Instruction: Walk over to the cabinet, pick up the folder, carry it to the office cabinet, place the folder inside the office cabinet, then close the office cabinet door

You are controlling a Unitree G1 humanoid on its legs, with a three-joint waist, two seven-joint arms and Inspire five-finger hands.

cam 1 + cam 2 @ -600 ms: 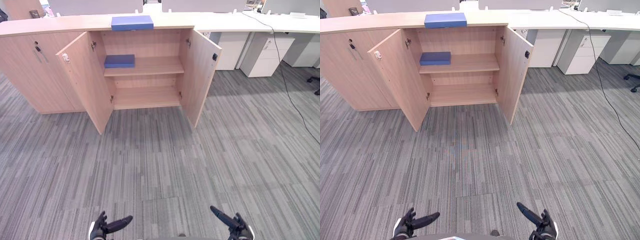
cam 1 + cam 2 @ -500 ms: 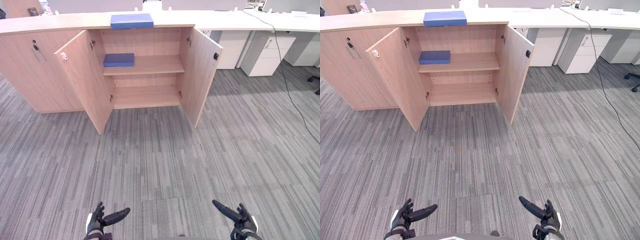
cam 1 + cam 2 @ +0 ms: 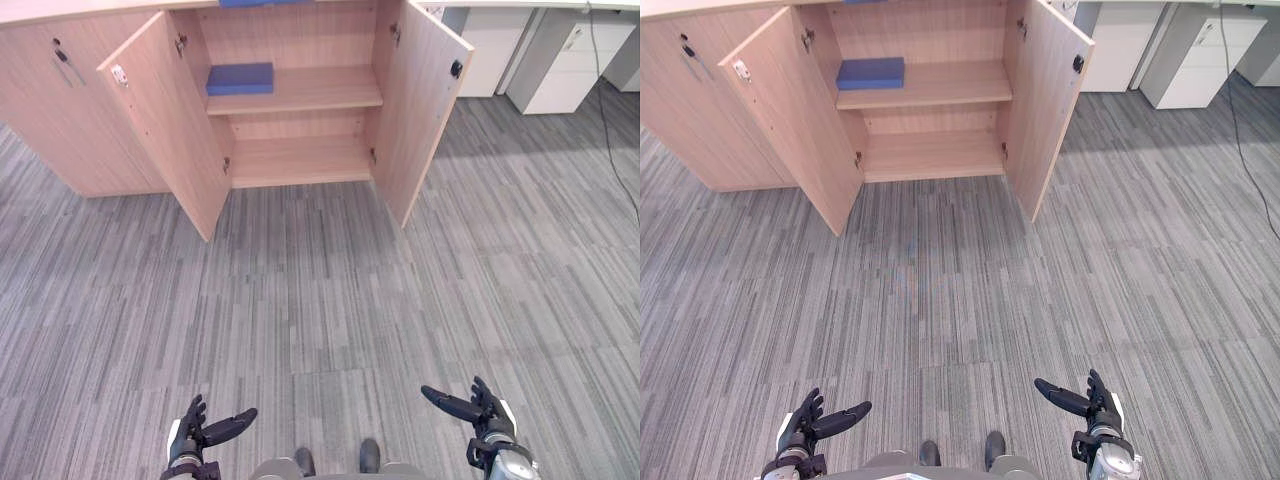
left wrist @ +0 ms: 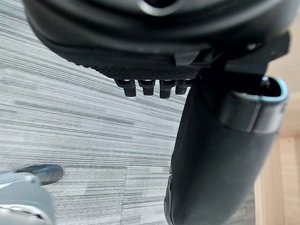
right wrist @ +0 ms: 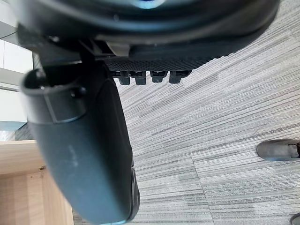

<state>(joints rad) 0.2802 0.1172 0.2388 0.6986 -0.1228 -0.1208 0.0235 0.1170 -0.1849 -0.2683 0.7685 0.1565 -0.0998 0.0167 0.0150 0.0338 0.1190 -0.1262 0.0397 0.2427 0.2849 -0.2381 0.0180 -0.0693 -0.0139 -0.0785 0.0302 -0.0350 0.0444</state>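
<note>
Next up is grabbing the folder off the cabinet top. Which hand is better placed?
Left, marginally. The folder lies left of the middle of the cabinet, on the side of the left hand. Both hands are open, empty and far off; the right hand would reach across.

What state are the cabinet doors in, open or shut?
Open: the left door and right door both stand swung outward, exposing the upper shelf with a blue folder lying on it.

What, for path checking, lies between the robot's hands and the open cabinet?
Only carpet from left hand and right hand to the cabinet, in the left eye view.
</note>
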